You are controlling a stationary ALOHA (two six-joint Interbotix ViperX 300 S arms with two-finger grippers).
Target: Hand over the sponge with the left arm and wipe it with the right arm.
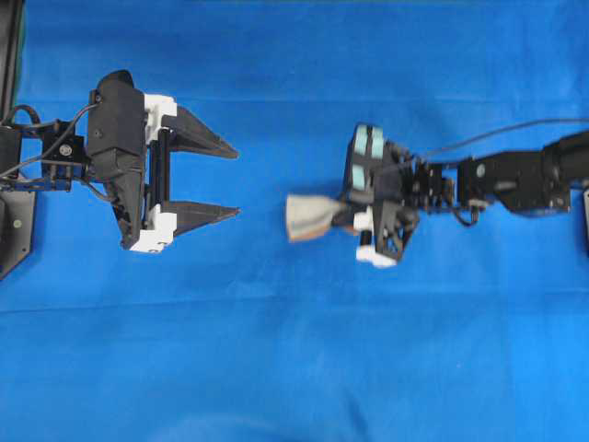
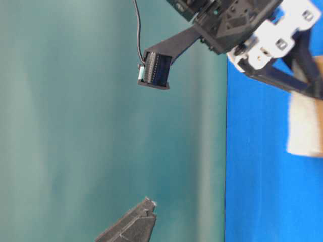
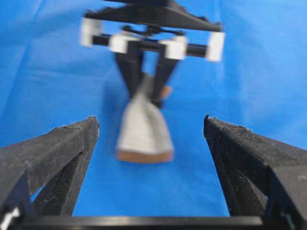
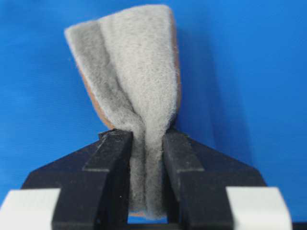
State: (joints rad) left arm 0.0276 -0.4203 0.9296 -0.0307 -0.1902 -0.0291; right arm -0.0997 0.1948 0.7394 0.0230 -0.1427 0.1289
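Note:
The sponge, grey-white fuzz over an orange-brown layer, is pinched at one end by my right gripper, the arm with teal wrist patches, and sticks out toward the left, over the blue cloth. In the right wrist view the sponge is squeezed between the shut fingers of that gripper. My left gripper, with the plain black wrist, is open and empty, its tips a short gap from the sponge's free end. In the left wrist view the blurred sponge lies ahead between the spread fingers.
A blue cloth covers the table. The left arm's base is at the left edge. A cable runs along the right arm. In the table-level view the right arm's camera bracket and one left finger show.

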